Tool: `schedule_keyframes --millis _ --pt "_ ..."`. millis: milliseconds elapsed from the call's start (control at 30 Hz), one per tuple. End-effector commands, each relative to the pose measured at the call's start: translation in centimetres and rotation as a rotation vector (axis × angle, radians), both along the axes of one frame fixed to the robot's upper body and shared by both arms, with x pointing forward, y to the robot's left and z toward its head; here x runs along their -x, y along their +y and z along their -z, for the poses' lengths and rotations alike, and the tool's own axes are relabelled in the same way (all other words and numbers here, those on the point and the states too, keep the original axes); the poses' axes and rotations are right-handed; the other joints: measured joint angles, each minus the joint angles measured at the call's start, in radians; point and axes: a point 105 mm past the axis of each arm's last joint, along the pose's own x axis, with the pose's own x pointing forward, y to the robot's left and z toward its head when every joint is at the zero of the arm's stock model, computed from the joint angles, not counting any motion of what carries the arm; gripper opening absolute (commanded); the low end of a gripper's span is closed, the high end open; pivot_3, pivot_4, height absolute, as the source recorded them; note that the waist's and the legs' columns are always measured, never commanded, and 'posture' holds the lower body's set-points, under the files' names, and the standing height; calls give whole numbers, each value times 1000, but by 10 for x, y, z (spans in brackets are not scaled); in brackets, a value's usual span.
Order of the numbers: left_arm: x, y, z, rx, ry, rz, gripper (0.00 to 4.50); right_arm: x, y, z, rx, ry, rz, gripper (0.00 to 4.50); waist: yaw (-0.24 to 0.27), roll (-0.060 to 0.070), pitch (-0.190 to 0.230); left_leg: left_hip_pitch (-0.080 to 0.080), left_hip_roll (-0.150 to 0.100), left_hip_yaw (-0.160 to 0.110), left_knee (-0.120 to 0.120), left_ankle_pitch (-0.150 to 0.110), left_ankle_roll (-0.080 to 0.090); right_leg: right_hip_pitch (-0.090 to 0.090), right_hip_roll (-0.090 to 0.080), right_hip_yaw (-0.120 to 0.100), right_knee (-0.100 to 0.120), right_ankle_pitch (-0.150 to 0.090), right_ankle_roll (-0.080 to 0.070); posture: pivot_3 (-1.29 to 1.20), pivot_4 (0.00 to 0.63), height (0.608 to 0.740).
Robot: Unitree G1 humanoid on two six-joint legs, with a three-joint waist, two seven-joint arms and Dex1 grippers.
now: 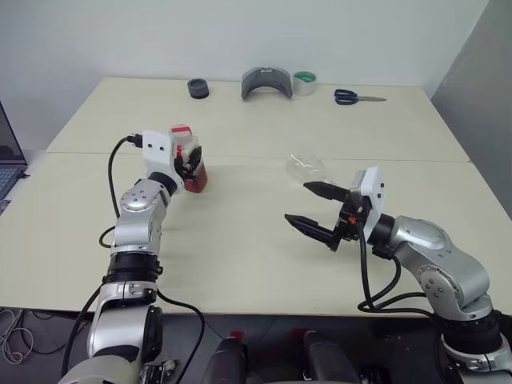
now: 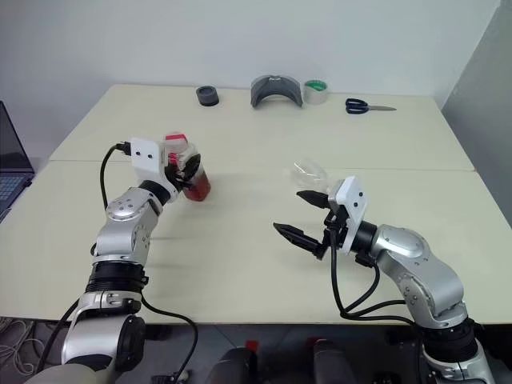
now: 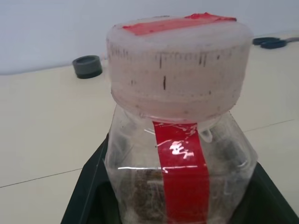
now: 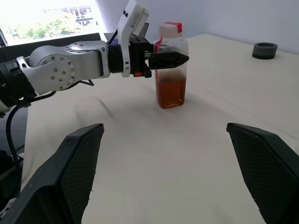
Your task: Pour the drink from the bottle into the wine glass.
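On table point(image 1: 240, 240), bottle point(image 4: 171, 70) upright, clamped between left gripper point(image 4: 169, 59) fingers; right gripper point(image 1: 314, 210) spread wide, well apart.

Bottle point(image 3: 180, 140): base cut off by the left wrist view's lower edge, so the drink level cannot be read there. Wine glass point(image 1: 306, 166): a faint clear shape on the table point(image 1: 240, 264), lying on its side. Laptop point(image 1: 8, 160): cropped at the frame edge.
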Motion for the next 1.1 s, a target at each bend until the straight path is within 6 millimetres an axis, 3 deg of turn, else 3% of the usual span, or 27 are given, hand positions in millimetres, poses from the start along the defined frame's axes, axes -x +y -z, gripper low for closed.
schedule_keyframes --millis 33,133,233,300,433,733,1100 --pt "15 -38 -20 19 -68 225 1832 5 -3 -18 6 -93 7 4500 0 0 0 0 0 0 0 0 0 0 0 0 0 0 0 0 150 740" --pt "31 -67 -19 19 -49 418 1828 9 -4 -22 26 -112 10 4500 0 0 0 0 0 0 0 0 0 0 0 0 0 0 0 0 150 740" --pt "62 -104 -7 -76 -6 701 1824 14 0 -30 31 -128 4 4500 0 0 0 0 0 0 0 0 0 0 0 0 0 0 0 0 150 740" --pt "73 -119 -2 -131 11 814 1822 14 1 -35 34 -137 14 4500 -2 0 0 0 0 0 0 0 0 0 0 1 0 0 0 0 150 740" --pt "77 -135 0 -200 -10 921 1819 3 3 -44 46 -137 86 4500 -3 1 0 1 1 0 0 0 0 0 2 1 0 0 0 0 150 740" --pt "71 -150 -3 -238 -45 1007 1818 -13 20 -47 22 -131 185 4500 -3 1 1 0 0 1 0 0 0 -1 1 1 0 0 0 0 150 740" --pt "70 -151 -10 -188 -59 1025 1818 -14 36 -42 2 -107 182 4500 -2 1 1 -1 0 0 0 0 1 -1 1 1 0 0 0 0 150 740"
